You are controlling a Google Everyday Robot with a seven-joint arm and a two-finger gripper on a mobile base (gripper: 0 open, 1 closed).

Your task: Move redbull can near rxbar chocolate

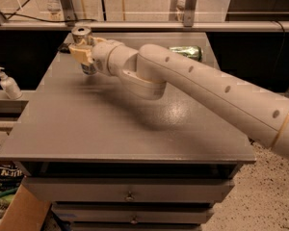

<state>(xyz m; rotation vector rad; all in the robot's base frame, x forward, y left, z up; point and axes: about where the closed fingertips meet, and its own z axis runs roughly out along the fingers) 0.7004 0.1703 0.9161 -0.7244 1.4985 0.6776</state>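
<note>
The redbull can (83, 36) is a slim silver can with a pull-tab top, held upright at the far left of the grey table (125, 129). My gripper (83, 54) is shut on it around its middle, and only the can's top and a strip of its bottom show. The rxbar chocolate (64, 46) is a dark flat sliver just left of and behind the can, mostly hidden by the gripper. The pale arm (192, 81) reaches in from the right.
A green can (188, 52) lies on its side at the far right of the table, behind the arm. A white pump bottle (7, 83) stands on a lower ledge to the left. Drawers (130, 194) sit under the table's front edge.
</note>
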